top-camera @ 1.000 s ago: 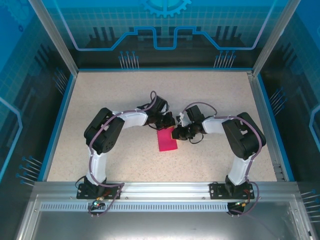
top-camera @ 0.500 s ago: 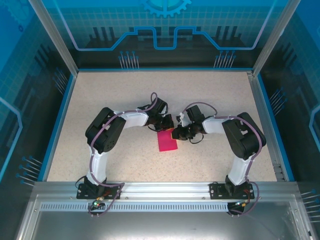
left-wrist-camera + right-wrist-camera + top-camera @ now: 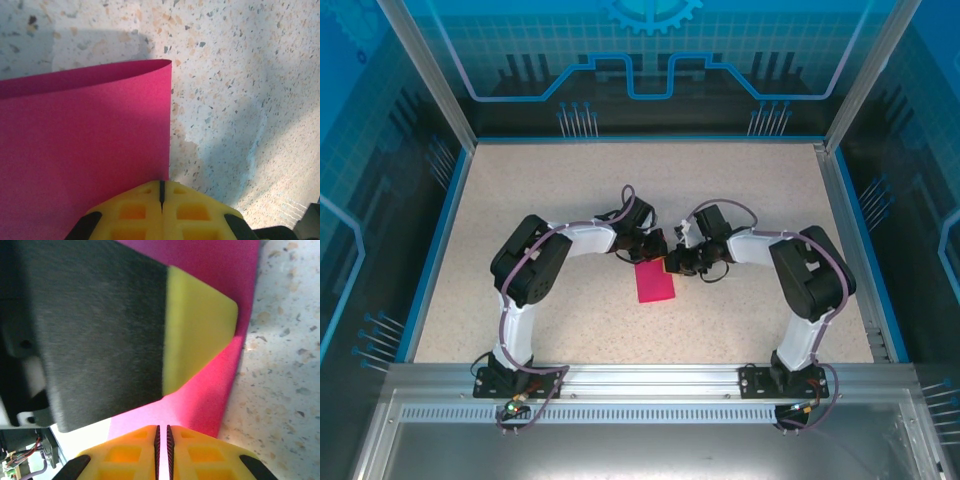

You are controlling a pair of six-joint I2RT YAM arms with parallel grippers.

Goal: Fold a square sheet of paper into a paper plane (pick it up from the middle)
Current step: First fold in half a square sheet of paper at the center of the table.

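From above, a thin magenta-pink sheet of paper (image 3: 655, 284) was seen lying folded over as a narrow upright rectangle on the speckled beige table top (image 3: 550, 190), near the middle and just in front of the two wrists. Both black arms were bent inward so that the left gripper (image 3: 653, 253) and the right gripper (image 3: 672, 264) met at the sheet's far end. At that distance neither grip could be judged.

The wrist cameras supplied what the overhead view lacked. In the left wrist view the left gripper's yellow fingertips (image 3: 135, 212) were pressed fully together, and the right-hand edge of the sheet was pinched in the seam between them. The paper rose from there and curled over in a soft, rounded fold, and its shadow was cast on the table behind.

In the right wrist view the right gripper's yellow tips were drawn almost together, with a thin pale pink slit left between them. The pink surface ran down to them on both sides of the slit. Whether it was clamped there could not be told. Much of the sheet was hidden by the left gripper's black finger, whose yellow pad (image 3: 197, 330) lay flat against the paper.

A grooved aluminium rail (image 3: 650, 378) carried both arm bases, and blue-patterned transparent walls (image 3: 650, 60) enclosed the table.
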